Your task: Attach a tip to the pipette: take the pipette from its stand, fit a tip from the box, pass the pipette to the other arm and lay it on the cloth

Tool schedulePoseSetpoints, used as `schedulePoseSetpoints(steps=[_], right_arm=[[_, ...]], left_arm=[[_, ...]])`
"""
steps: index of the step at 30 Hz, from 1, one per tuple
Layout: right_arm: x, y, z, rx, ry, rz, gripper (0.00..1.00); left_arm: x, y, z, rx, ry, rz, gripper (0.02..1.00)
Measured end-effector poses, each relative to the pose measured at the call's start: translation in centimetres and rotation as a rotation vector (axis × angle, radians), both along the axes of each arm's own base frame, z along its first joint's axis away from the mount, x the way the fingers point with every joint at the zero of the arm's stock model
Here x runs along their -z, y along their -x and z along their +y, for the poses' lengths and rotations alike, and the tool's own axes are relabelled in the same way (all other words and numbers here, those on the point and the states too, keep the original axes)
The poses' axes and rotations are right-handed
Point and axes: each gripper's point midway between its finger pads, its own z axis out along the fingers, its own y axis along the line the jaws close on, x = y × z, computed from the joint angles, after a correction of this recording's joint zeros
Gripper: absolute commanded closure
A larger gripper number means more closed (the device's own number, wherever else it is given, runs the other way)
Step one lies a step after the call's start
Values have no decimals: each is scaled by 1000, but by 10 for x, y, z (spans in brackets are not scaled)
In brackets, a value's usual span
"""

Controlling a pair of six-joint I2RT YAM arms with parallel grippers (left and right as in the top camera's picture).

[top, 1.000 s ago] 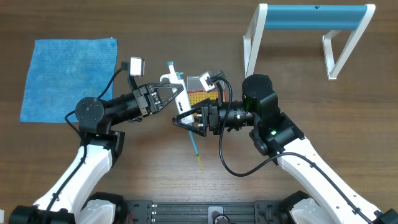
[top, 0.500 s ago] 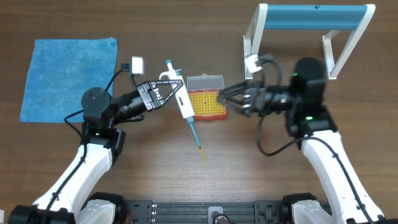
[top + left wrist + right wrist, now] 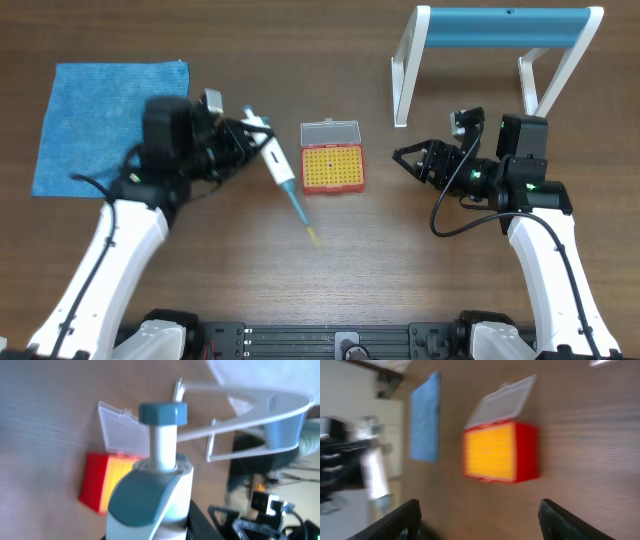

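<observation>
One pipette, one tip box, one cloth

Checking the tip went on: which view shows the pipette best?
Top view: the whole pipette, plunger to yellow tip. The left wrist view shows just its plunger and head; the right wrist view, a blur.

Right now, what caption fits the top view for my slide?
Left arm holds the tipped pipette between blue cloth and tip box; right jaws open, empty.

One pipette, box, cloth, stand
</observation>
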Motion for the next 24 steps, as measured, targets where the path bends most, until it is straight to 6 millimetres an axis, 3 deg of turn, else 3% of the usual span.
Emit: schedulePoseSetpoints(steps=[4, 8, 14, 18, 24], right_arm=[[2, -24, -28, 79, 148, -113, 233], [6, -38, -54, 167, 278, -150, 229], [24, -33, -76, 243, 402, -76, 231], [39, -15, -79, 245, 435, 30, 229], [54, 4, -66, 239, 475, 146, 231]], left_arm=[[-50, -9, 32, -22, -116, -8, 993], [-64, -8, 72, -40, -212, 82, 993], [-54, -11, 127, -2, -371, 279, 993], [-46, -45, 174, 16, -471, 309, 993], [-6, -85, 260, -12, -662, 395, 993]])
